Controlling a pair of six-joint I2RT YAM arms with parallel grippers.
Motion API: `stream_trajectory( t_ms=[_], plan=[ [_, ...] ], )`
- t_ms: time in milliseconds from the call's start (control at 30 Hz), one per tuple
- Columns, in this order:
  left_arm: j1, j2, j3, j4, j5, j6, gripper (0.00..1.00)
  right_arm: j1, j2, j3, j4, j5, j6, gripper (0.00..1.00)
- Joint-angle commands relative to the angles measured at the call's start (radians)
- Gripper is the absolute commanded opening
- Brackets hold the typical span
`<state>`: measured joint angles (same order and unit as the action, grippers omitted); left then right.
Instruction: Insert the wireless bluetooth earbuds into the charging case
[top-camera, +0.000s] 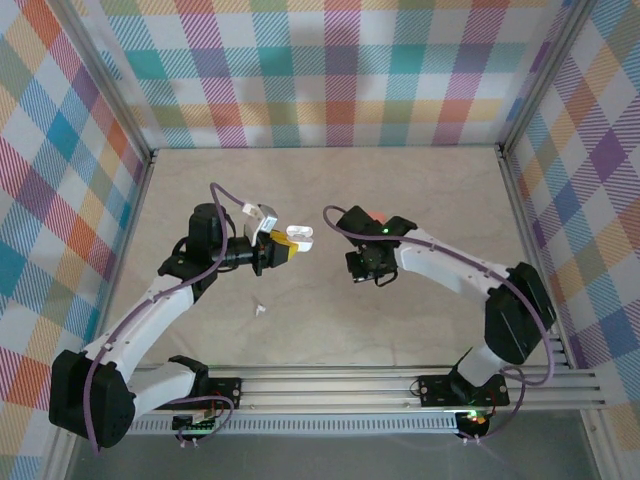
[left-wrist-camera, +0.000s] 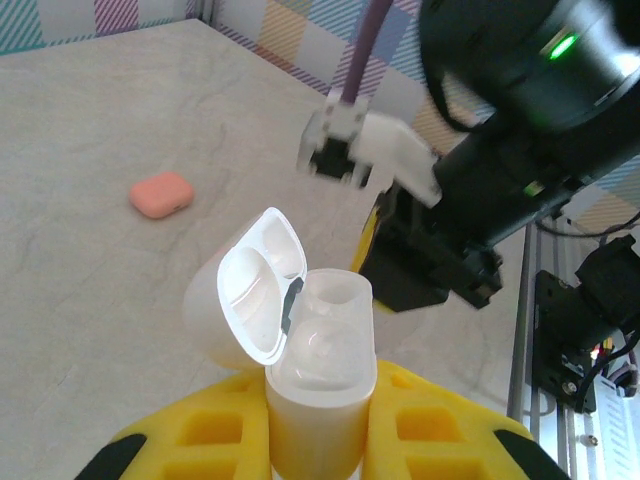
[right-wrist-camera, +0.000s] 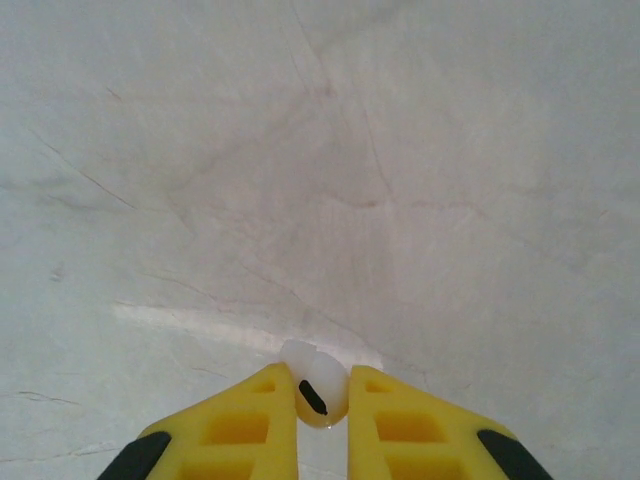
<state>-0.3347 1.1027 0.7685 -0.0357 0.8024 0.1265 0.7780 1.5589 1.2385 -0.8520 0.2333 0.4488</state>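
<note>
Tabletop (top-camera: 330, 330) is a pale marble-look slab, boxed in on three sides by rainbow plaid walls (top-camera: 320, 70), with aluminium rails (top-camera: 340, 385) along the near edge. Left gripper (left-wrist-camera: 320, 420) is clamped on the white charging case (left-wrist-camera: 322, 350), held up off the table with its lid flipped open. Right gripper (right-wrist-camera: 322, 400) is pinching a white earbud (right-wrist-camera: 322, 385) low over the slab. A pink case (left-wrist-camera: 160, 194) sits closed farther back, and a second white earbud (top-camera: 260, 309) lies loose on the table near the left arm.

White charging case (left-wrist-camera: 320, 370) stands upright, lid open; 1 white earbud (right-wrist-camera: 322, 385), black-marked, is gripped
</note>
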Motion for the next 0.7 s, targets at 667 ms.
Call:
stream_trajectory(
  t_ms=[667],
  plan=[
    [-0.042,0.058,-0.023,0.207,-0.024,-0.064,0.00,-0.006,-0.186,0.157,0.125,0.038,-0.226,0.14]
  ],
)
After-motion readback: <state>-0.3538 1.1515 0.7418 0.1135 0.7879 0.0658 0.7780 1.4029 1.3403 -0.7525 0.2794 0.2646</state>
